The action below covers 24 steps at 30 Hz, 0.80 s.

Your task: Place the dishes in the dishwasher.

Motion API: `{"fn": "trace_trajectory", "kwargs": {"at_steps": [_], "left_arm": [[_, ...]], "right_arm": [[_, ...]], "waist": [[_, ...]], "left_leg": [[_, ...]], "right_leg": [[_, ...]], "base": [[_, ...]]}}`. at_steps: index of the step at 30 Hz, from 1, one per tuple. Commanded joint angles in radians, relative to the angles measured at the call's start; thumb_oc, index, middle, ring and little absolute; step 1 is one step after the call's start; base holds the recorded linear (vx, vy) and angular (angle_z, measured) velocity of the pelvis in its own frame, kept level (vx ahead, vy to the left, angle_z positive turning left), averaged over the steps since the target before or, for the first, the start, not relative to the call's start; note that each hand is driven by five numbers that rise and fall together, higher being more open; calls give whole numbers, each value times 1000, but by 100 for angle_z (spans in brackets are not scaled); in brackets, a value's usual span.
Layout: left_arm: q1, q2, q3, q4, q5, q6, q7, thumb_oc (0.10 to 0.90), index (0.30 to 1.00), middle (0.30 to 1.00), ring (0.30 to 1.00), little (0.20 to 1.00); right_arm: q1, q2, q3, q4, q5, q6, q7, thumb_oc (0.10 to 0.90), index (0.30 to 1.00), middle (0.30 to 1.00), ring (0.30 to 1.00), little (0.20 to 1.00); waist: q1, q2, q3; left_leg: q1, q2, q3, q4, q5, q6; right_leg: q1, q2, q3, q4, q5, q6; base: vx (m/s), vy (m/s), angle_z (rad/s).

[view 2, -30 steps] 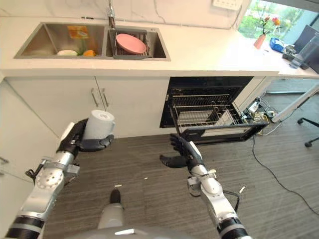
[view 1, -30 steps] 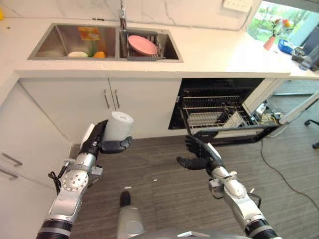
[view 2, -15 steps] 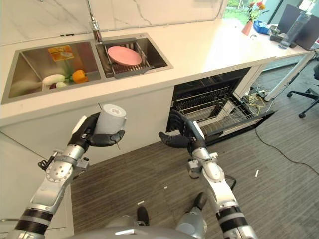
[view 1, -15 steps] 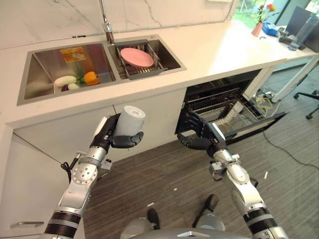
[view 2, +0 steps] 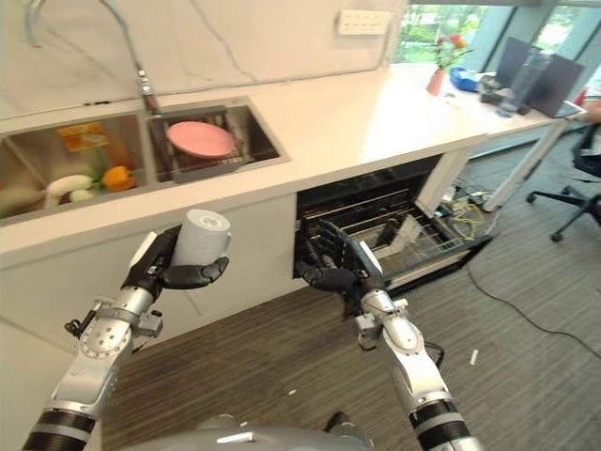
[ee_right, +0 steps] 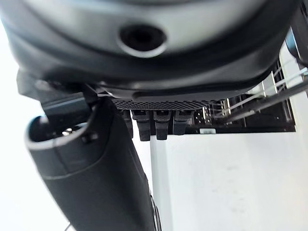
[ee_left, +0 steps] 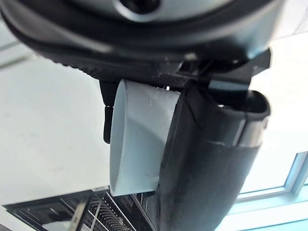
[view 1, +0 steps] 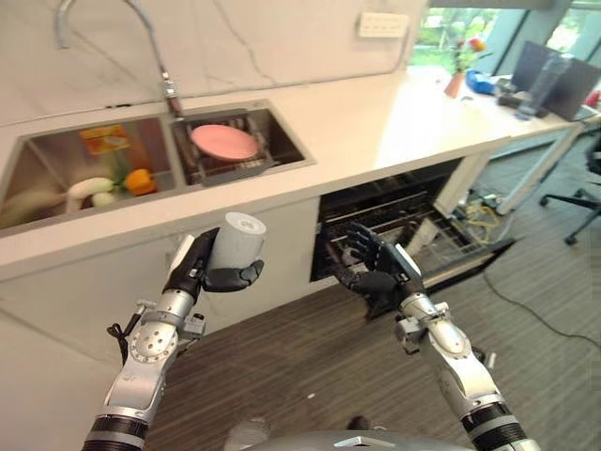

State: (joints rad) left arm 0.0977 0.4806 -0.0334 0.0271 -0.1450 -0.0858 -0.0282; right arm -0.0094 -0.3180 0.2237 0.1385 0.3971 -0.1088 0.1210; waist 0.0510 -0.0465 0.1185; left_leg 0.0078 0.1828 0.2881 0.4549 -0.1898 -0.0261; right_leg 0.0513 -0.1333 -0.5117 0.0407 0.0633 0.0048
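Cup [view 1: 236,246] first: pale grey-white and cylindrical, it sits in the left hand [view 1: 202,271], whose dark fingers wrap its lower wall from one side while the thumb [view 1: 237,276] curls across the front (the left wrist view shows the same clasp, with the cup's [ee_left: 137,139] side pressed against the thumb). The cup is tilted, its open mouth facing down, and it is held in the air in front of the white cabinet door [view 1: 282,244] below the counter.

The right hand [view 1: 374,271] holds nothing; its fingers are spread and fairly straight, palm turned toward the left hand, and it hovers just before the open dishwasher [view 1: 394,202]. Past it, the dishwasher's dark cavity shows a wire rack [view 2: 404,230] pulled out partway over the lowered door.

Above, the white countertop [view 1: 376,117] runs across the scene. Set into it is a double sink [view 1: 300,155]: the right basin holds a dark drainer with a pink plate [view 1: 223,142] lying in it, and the left basin holds an orange pepper [view 1: 141,180] beside a pale vegetable [view 1: 89,186]. A curved tap [view 1: 161,75] rises behind the divide. Far along the counter, by the window, stands a small vase of flowers [view 2: 439,68]. An office chair [view 1: 582,174] stands on the grey wood-look floor [view 1: 310,366] to the right.
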Motion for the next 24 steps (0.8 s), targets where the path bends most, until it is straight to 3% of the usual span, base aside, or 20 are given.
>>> {"fn": "trace_trajectory", "kwargs": {"at_steps": [1, 3, 4, 5, 7, 8, 9, 11, 12, 14, 16, 18, 20, 24], "left_arm": [[-80, 13, -8, -118, -31, -112, 15, 400, 300, 300, 300, 300], [-81, 11, -14, -117, -30, -111, 14, 400, 300, 300, 300, 300], [-82, 8, -12, -118, -28, -109, 14, 400, 300, 300, 300, 300], [-79, 2, -6, -116, -26, -111, 16, 400, 300, 300, 300, 300], [-71, -5, 7, -122, -21, -118, 21, 400, 300, 300, 300, 300], [-71, -5, 7, -122, -21, -118, 21, 400, 300, 300, 300, 300], [-68, -9, 11, -122, -21, -123, 25, 400, 300, 300, 300, 300], [-57, -7, 32, -120, -18, -140, 35, 400, 300, 300, 300, 300], [-51, -6, 37, -123, -18, -144, 37, 400, 300, 300, 300, 300], [-36, -5, 45, -131, -14, -136, 27, 400, 300, 300, 300, 300], [-23, 6, 42, -128, -7, -132, 23, 400, 300, 300, 300, 300], [-19, 30, 41, -130, -6, -127, 21, 400, 300, 300, 300, 300], [-31, 44, 30, -121, -11, -127, 25, 400, 300, 300, 300, 300], [-37, 43, 31, -118, -25, -121, 31, 400, 300, 300, 300, 300]], "right_arm": [[-71, -32, -48, -122, 73, -103, 7, 800, 900, 900, 900, 900], [-67, -36, -48, -125, 77, -102, 8, 800, 900, 900, 900, 900], [-56, -41, -49, -126, 71, -97, 6, 800, 900, 900, 900, 900], [-52, -46, -48, -124, 71, -96, 8, 800, 900, 900, 900, 900], [-59, -41, -40, -119, 70, -94, 17, 800, 900, 900, 900, 900], [-59, -41, -40, -119, 70, -94, 17, 800, 900, 900, 900, 900], [-65, -39, -32, -113, 65, -94, 18, 800, 900, 900, 900, 900], [-96, -28, -4, -76, 56, -96, 22, 800, 900, 900, 900, 900], [-109, -24, 3, -67, 56, -95, 21, 800, 900, 900, 900, 900], [-116, -7, 10, -64, 56, -93, 28, 800, 900, 900, 900, 900], [-119, 3, 17, -63, 52, -89, 35, 800, 900, 900, 900, 900], [-129, 18, 19, -66, 49, -79, 50, 800, 900, 900, 900, 900], [-134, 30, 19, -68, 45, -76, 57, 800, 900, 900, 900, 900], [-125, 44, 9, -68, 75, -74, 51, 800, 900, 900, 900, 900]], "waist": [[-7, 32, -54], [-12, 37, -52], [-12, 42, -46], [-1, 37, -39], [4, 31, -38], [4, 31, -38], [18, 33, -35], [63, 34, -16], [75, 33, -8], [85, 48, -26], [97, 47, -27], [89, 50, -2], [70, 49, 17], [87, 43, -1]], "left_leg": [[28, 135, -60, 67, 193, -146], [23, 143, -56, 81, 213, -156], [-3, 121, -67, 68, 190, -145], [-46, 56, -96, 55, 128, -125], [-78, -27, -100, -30, 20, -83], [-78, -27, -100, -30, 20, -83], [-103, -59, -113, -69, 7, -73], [-191, -125, -159, -122, 65, -76], [-223, -135, -168, -117, 97, -77], [-147, -123, -151, -232, 98, -56], [-81, -128, -132, -309, 123, -36], [-47, -125, -125, -320, 114, -3], [-39, -136, -140, -332, 111, 31], [-43, -134, -159, -362, 116, 29]], "right_leg": [[0, -16, -40, -52, -84, 57], [10, -5, -44, -63, -93, 49], [15, 0, -37, -77, -101, 45], [14, -8, -28, -83, -98, 50], [7, -22, -27, -93, -94, 69], [7, -22, -27, -93, -94, 69], [8, -23, -21, -98, -91, 76], [22, -10, 18, -108, -89, 88], [26, -10, 27, -107, -89, 88], [18, 8, 19, -90, -95, 95], [3, 0, -5, 5, -101, 104], [-74, -46, -7, 208, -100, 164], [-136, -72, 71, 347, -72, 222], [-123, -106, 107, 239, -102, 178]], "base": [[105, -134, -4], [71, -66, 3], [80, -1, 5], [92, 24, 10], [37, 69, 10], [22, 63, -26], [28, 46, -35], [73, 66, -40], [93, 79, -75], [110, 109, -96], [80, 100, -90], [23, 87, -70], [-14, 55, -11], [55, -158, 17]]}}
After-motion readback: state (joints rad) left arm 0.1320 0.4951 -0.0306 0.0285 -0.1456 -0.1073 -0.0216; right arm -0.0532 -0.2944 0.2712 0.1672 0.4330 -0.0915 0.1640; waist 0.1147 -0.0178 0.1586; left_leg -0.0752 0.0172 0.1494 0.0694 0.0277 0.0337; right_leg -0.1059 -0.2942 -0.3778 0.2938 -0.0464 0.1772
